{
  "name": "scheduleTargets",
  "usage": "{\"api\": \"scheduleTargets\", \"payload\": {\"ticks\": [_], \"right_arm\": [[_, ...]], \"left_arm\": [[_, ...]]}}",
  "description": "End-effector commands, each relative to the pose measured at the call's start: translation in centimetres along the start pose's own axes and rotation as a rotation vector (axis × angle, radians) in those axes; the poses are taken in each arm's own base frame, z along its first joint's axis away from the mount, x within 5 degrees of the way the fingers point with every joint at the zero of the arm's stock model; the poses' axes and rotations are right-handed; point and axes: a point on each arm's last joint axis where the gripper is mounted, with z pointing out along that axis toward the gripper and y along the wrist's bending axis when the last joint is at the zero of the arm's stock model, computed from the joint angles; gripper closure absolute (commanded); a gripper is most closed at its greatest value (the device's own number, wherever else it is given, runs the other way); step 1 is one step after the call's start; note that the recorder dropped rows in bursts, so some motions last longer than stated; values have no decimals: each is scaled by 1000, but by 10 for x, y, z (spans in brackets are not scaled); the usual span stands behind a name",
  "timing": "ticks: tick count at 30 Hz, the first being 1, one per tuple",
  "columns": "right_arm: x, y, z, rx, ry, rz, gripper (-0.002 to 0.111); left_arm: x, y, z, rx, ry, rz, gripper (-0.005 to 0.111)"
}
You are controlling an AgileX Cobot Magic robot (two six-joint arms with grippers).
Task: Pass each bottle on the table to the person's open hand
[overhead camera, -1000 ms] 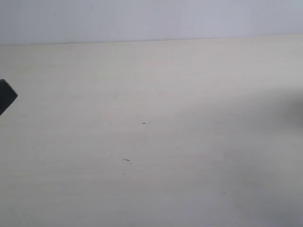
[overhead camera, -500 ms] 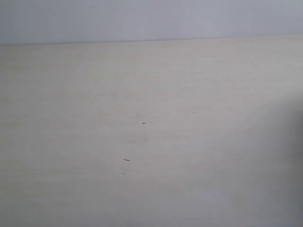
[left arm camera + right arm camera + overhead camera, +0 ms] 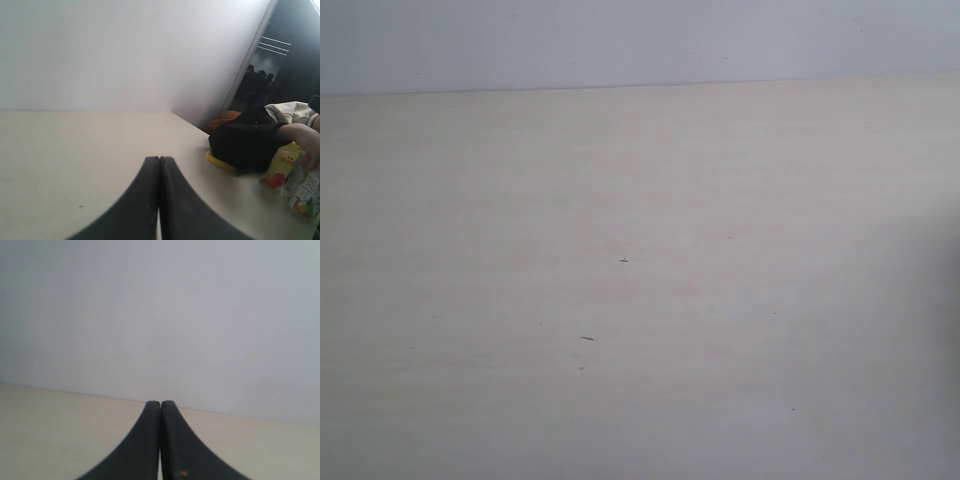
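No bottle, hand or gripper shows in the exterior view, only the pale table (image 3: 640, 200). In the left wrist view, my left gripper (image 3: 159, 159) hangs over the table (image 3: 75, 150), jaws pressed together and empty. Off at the table's far corner, a yellow-labelled bottle (image 3: 280, 167) and a green-and-white-labelled bottle (image 3: 306, 192) stand close together under a person's bare wrist (image 3: 300, 136) and black sleeve (image 3: 247, 145). The palm is hidden. My right gripper (image 3: 160, 402) is shut and empty above the table (image 3: 50, 415), facing a blank wall.
A yellow rim-like object (image 3: 217, 162) lies on the table partly under the black sleeve. A plain pale wall (image 3: 640, 40) runs along the table's far edge. A dark doorway (image 3: 295, 50) opens behind the person.
A dark shape at the left edge of the exterior view has left the frame. The dim shadow at the right edge has faded toward the lower right.
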Motion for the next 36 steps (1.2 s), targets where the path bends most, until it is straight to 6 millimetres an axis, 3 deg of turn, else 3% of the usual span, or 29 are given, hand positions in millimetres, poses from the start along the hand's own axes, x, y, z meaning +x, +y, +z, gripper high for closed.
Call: {"api": "scheduleTargets", "payload": {"ticks": [1, 13, 19, 31, 36], "right_arm": [[1, 0, 0, 4, -3, -4, 108], [1, -1, 0, 17, -3, -5, 108], [2, -8, -2, 189, 10, 0, 108], [58, -21, 6, 400, 57, -12, 108], [61, -22, 6, 412, 70, -10, 108]], "left_arm": [[0, 0, -1, 0, -2, 2, 107], [0, 0, -1, 0, -2, 2, 107], [0, 0, -1, 0, -2, 2, 107], [0, 0, -1, 0, -2, 2, 107], [0, 0, -1, 0, -2, 2, 107]]}}
